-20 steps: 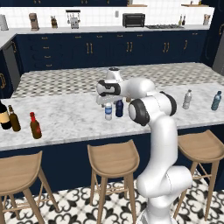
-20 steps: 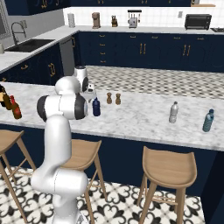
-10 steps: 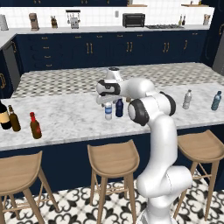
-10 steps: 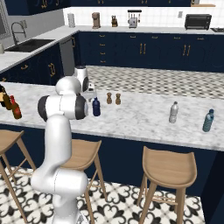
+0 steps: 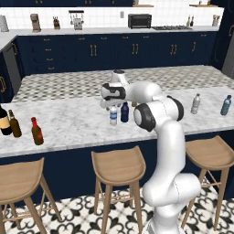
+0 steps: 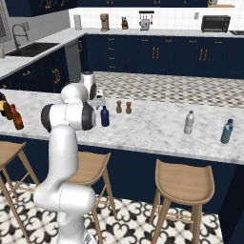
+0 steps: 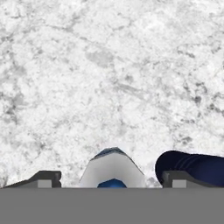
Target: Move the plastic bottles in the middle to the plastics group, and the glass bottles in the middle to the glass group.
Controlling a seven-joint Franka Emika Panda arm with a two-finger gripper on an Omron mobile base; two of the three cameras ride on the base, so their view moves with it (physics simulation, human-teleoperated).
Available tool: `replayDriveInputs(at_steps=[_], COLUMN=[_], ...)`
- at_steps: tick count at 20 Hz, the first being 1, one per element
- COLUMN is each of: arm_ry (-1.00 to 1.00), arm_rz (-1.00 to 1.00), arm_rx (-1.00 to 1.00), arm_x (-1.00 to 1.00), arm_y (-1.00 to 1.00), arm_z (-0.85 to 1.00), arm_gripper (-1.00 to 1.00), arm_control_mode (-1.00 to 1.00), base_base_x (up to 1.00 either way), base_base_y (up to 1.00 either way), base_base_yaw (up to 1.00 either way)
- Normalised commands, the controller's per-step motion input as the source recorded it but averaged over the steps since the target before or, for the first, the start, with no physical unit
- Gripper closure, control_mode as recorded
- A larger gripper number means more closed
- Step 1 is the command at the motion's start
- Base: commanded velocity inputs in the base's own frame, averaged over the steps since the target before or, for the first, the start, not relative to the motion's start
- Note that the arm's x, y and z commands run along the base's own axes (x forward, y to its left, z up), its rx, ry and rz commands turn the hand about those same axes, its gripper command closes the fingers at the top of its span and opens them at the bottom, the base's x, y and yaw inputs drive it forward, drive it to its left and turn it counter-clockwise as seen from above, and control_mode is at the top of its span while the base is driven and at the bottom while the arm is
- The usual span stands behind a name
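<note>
The reddish-brown red-capped bottle (image 5: 36, 131) already stands near the left end of the marble island counter (image 5: 73, 121), just beside the dark wine bottle (image 5: 4, 120) and the amber-brown bottle (image 5: 15, 124). Judged from that, the glass part of the task looks done.

2 plastic bottles are left in the middle of the counter, close to its front edge: the clear water bottle (image 5: 113, 115) with its blue cap and blue label, and the dark navy bottle (image 5: 124, 112) just beside it. The plastics group sits well apart, near the counter's right end: the greyish-clear bottle (image 5: 195, 104) and the teal-blue bottle (image 5: 226, 105).

The gripper (image 7: 112, 177) hangs directly over the water bottle. In the hand view its 2 fingertips (image 7: 43, 178) stand spread, 1 on each side of the bottle's top, not touching it, so the jaws are open and hold nothing. The navy bottle lies just outside the other fingertip.

The arm appears to be starting on the 1st of the 2 plastic bottles; each of them has yet to be grasped and carried to the right end.
</note>
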Motion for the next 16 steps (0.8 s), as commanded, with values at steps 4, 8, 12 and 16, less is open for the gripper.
replayDriveInputs(at_steps=[4, 8, 12, 16], arm_ry=[-0.07, 0.00, 0.00, 0.00], arm_rz=[0.01, 0.00, 0.01, 0.02], arm_rx=[0.00, 0.00, -0.01, -0.01], arm_x=[0.00, 0.00, 0.00, -0.02], arm_y=[0.00, 0.00, 0.00, 0.05], arm_z=[-0.01, 0.00, 0.14, 0.26], arm_gripper=[1.00, 1.00, 1.00, 1.00], arm_control_mode=[-1.00, -1.00, -1.00, -1.00], base_base_x=[0.00, 0.00, 0.00, 0.00], base_base_y=[0.00, 0.00, 0.00, 0.00], base_base_yaw=[0.00, 0.00, 0.00, 0.00])
